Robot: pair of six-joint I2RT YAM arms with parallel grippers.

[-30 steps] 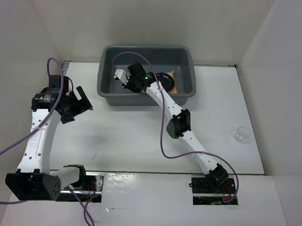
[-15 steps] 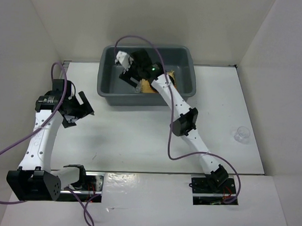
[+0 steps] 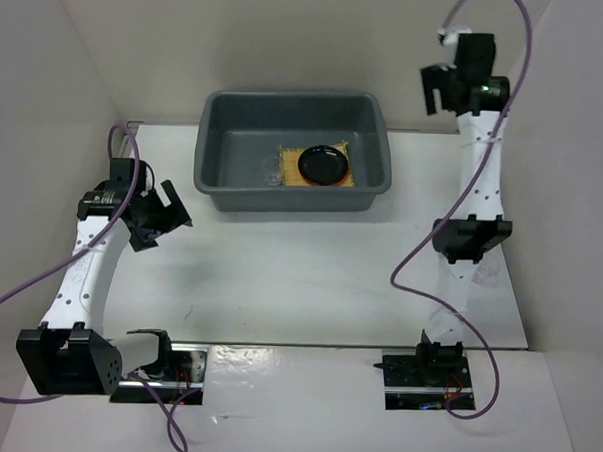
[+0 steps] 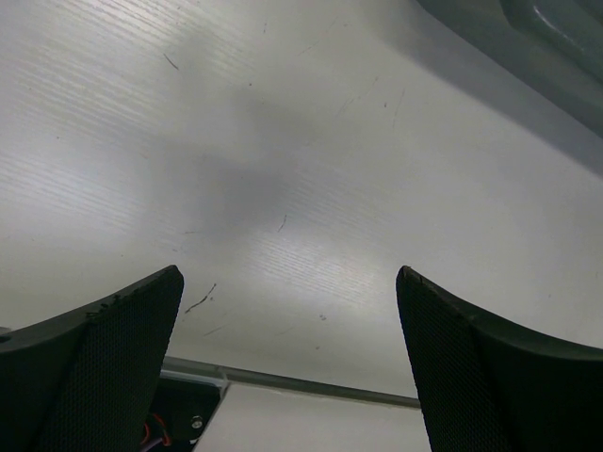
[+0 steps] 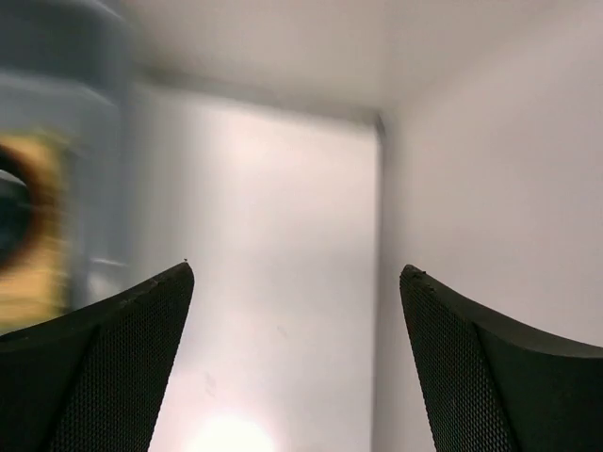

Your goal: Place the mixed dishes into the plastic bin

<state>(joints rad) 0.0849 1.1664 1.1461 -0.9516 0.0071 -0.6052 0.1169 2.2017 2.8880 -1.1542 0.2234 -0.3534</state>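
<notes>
The blue-grey plastic bin (image 3: pixel 212 157) stands at the back of the table. Inside it a tan woven mat (image 3: pixel 290 155) lies flat with a glossy black plate (image 3: pixel 322 164) on top, and a tiny clear cup (image 3: pixel 272 171) stands just left of the mat. My right gripper (image 3: pixel 438 87) is raised high, to the right of the bin and near the back wall. Its jaws are open and empty (image 5: pixel 298 269), and its blurred view catches the bin (image 5: pixel 66 56) and the mat (image 5: pixel 33 273) at the left edge. My left gripper (image 3: pixel 162 215) hangs open over bare table left of the bin (image 4: pixel 289 273).
White walls close in the table on the left, back and right. The right arm's elbow (image 3: pixel 471 238) stands over the table's right side. A corner of the bin (image 4: pixel 546 47) shows at the top right of the left wrist view. Both arm bases sit at the near edge.
My right gripper opened inside the bin, leaving the clear cup there. It then swung up and far right, out of the bin. The left arm shifted only slightly.
</notes>
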